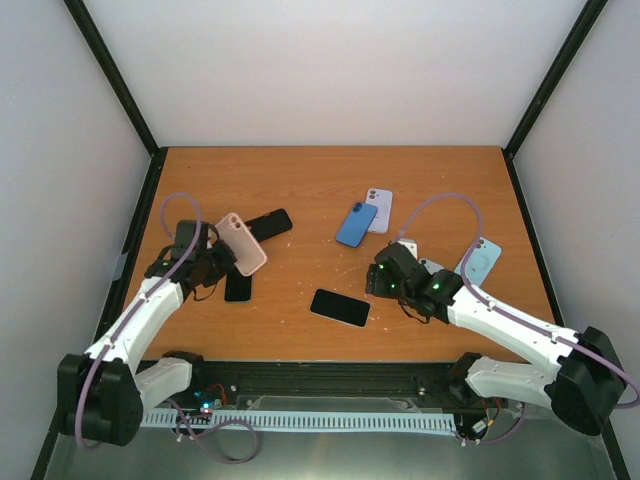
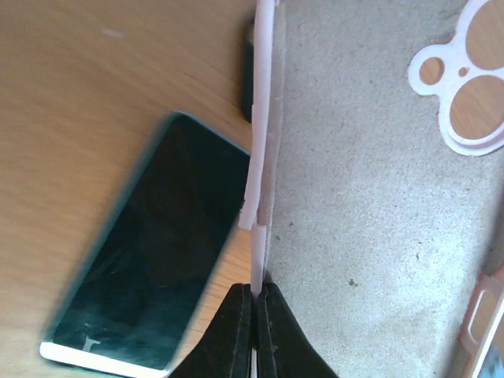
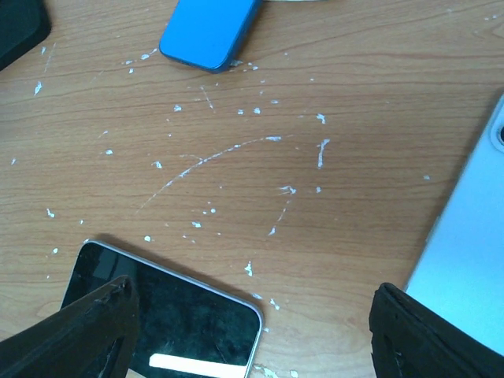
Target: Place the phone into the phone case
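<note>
Phone [image 1: 340, 307] lies flat on the worktop [image 1: 300, 180], near centre, uncased. The pink case [image 1: 243, 243] is held at left, its wall pinched in the closed left hand [image 2: 254, 303]. The right hand [image 3: 250, 323] hangs over the phone, spread wide and empty. Insertion is outstanding. Only the left wrist view shows the pinch; only the top view shows both items.

I can read no text, label, brand, number or sign anywhere in my views; every phone and case looks blank from here.
</note>
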